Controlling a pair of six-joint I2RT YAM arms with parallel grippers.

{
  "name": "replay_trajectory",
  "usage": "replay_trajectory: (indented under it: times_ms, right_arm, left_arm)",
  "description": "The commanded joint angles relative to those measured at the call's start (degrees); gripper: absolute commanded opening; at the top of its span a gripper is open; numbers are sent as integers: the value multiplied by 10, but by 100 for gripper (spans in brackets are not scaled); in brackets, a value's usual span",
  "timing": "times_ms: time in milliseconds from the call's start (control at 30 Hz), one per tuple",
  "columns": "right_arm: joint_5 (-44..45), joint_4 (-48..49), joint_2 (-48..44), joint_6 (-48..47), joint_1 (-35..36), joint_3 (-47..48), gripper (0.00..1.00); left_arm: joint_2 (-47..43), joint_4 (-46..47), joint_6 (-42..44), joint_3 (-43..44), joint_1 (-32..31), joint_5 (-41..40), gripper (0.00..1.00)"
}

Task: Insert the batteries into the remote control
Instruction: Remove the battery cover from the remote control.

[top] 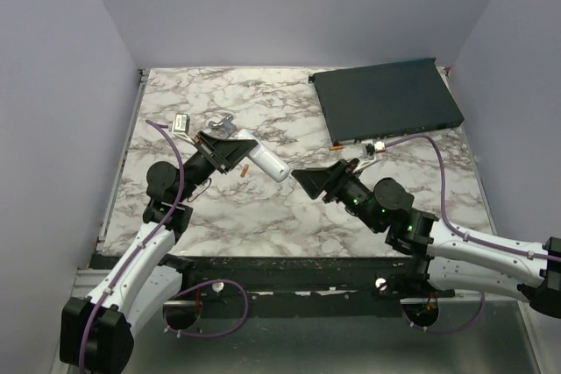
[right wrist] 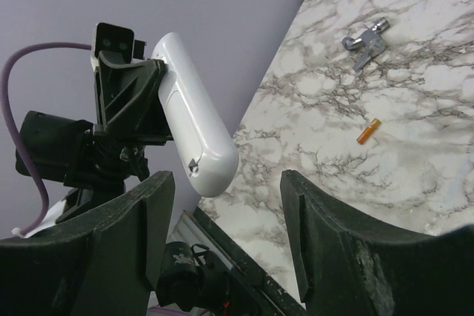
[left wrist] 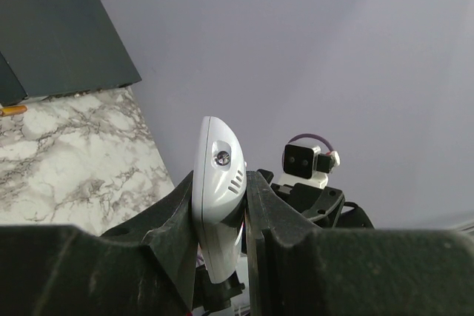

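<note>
No legible text or labels anywhere.

arms: white links, black joints | cables: purple | fingers: black, broad, scuffed

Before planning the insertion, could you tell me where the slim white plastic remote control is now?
The remote control is left of centre in the top view, clamped in the left gripper, its free end pointing toward the open right gripper.

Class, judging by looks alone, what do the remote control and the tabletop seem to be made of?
The remote control: probably glossy white plastic, given its smooth moulded curves and highlights. The tabletop: white with grey veins like marble; real stone or printed laminate cannot be told.
</note>
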Motion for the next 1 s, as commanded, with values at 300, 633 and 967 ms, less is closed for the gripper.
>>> replay_trajectory:
  times_ms: [300,633,967]
  right_arm:
    - [-66,69,37,30,-25,-10,65]
    - [-78,72,53,36,-33,-8,60]
    - [-80,73,63,45,-41,-6,57]
  left_arm:
    - [-7,10,-9,2,3,-11,0]
    - [-6,13,-11,2,3,-10,0]
    - [-5,15,-11,1,3,-8,0]
